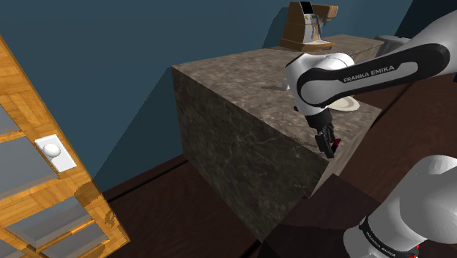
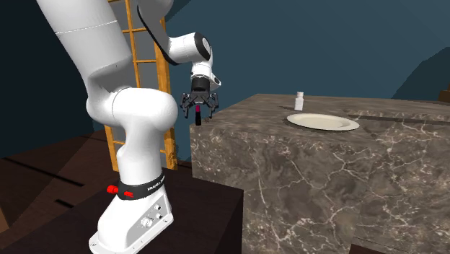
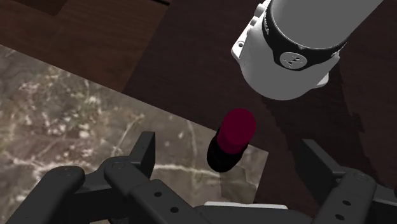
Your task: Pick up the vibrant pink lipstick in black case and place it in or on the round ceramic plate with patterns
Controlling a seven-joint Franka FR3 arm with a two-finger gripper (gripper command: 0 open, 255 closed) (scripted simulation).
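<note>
**Shoulder view.** The gripper (image 1: 327, 141) is pointing down over a corner of the marble-patterned bench (image 1: 242, 124). The lipstick (image 1: 335, 148) is showing as a red spot at its fingertips. The plate (image 1: 350, 105) is lying on the bench top, partly hidden behind the arm (image 1: 366, 77).

**Second exterior view.** The lipstick is standing upright at the bench corner on this view's left, and the gripper is straddling it. The plate is sitting well apart along the bench top, with a small white bottle (image 2: 298, 101) just beyond it.

**Wrist view.** The jaws are standing wide apart with the lipstick between them, its deep pink-red tip rising from the black case. Neither finger is touching it, so nothing is being held.

**Procedure (judgement).** The grasp is the step in hand.
- Keep the case centred between the fingers.
- Lower until the pads are facing the black case, not the rounded tip.
- Close slowly and evenly. The lipstick is standing close to the edge, and a one-sided push is likely to topple it off.
- Lift straight up before crossing to the plate.
</note>
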